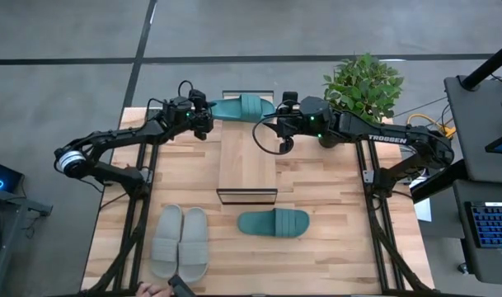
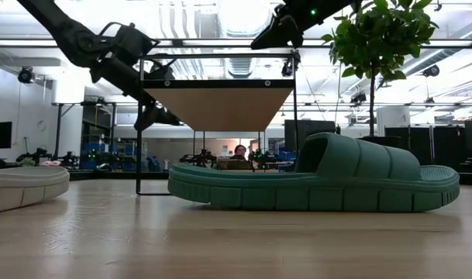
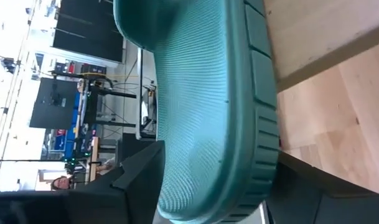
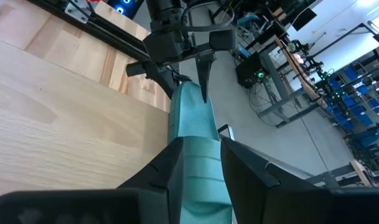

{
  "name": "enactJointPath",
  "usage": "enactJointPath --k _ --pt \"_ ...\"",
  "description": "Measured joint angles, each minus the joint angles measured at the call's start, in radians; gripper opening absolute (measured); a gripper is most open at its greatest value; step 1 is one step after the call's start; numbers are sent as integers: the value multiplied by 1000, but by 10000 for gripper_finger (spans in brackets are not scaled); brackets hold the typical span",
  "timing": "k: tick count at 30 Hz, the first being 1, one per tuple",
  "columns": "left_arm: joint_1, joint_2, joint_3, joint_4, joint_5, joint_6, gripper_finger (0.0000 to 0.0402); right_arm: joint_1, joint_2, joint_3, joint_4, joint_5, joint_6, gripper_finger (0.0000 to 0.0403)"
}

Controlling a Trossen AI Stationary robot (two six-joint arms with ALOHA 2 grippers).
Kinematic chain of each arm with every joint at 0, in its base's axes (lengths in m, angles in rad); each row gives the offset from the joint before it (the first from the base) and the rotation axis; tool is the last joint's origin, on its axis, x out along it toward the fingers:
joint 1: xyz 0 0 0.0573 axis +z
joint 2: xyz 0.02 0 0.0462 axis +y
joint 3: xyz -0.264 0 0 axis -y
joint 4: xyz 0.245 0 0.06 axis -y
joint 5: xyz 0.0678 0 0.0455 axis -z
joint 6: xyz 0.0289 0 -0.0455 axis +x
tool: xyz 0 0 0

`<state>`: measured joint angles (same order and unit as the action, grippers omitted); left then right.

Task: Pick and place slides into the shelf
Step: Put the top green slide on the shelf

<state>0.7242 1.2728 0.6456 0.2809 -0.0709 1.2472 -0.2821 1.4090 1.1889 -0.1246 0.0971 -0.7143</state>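
Note:
One teal slide [image 1: 241, 106] lies between both grippers, on the far end of the shelf [image 1: 246, 161], a light wood plank on a black wire frame. My left gripper [image 1: 205, 115] is shut on its end toward the table's left. My right gripper [image 1: 277, 111] is part open over its strap end, not holding it. The second teal slide [image 1: 274, 223] lies sole down on the table near the shelf's near end. The grey pair [image 1: 180, 241] lies side by side toward the near left. The low view does not show the held slide. My left gripper [image 3: 220, 186] pinches the slide's heel end [image 3: 208, 155] between its two fingers, coming level from the table's left; one finger [image 3: 139, 180] lies on the textured footbed, the other on the opposite face. The slide rests on the shelf. My right gripper [image 4: 198, 155] is above the slide's ribbed strap [image 4: 198, 171], coming level from the table's right. The slide lies footbed up below them and runs on to the other gripper, clear of the table.
A potted plant [image 1: 362, 87] stands at the far right, close to my right arm. A hand [image 1: 152, 289] shows at the table's near edge. A person [image 2: 239, 153] sits in the room beyond. Bare tabletop lies on either side of the shelf.

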Motion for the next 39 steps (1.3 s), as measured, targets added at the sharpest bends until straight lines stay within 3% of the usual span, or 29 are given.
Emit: enactJointPath --k 4,11,29,39 --pt "0 -2 0 0 -1 0 172 0 0 0 0 0 0 96" --pt "-1 -3 0 7 -10 0 54 0 0 0 0 0 0 88" --pt "-10 -3 5 85 -18 -1 48 0 -2 0 0 0 -1 80" --pt "-16 30 15 107 13 110 48 0 -2 0 0 0 -1 75"
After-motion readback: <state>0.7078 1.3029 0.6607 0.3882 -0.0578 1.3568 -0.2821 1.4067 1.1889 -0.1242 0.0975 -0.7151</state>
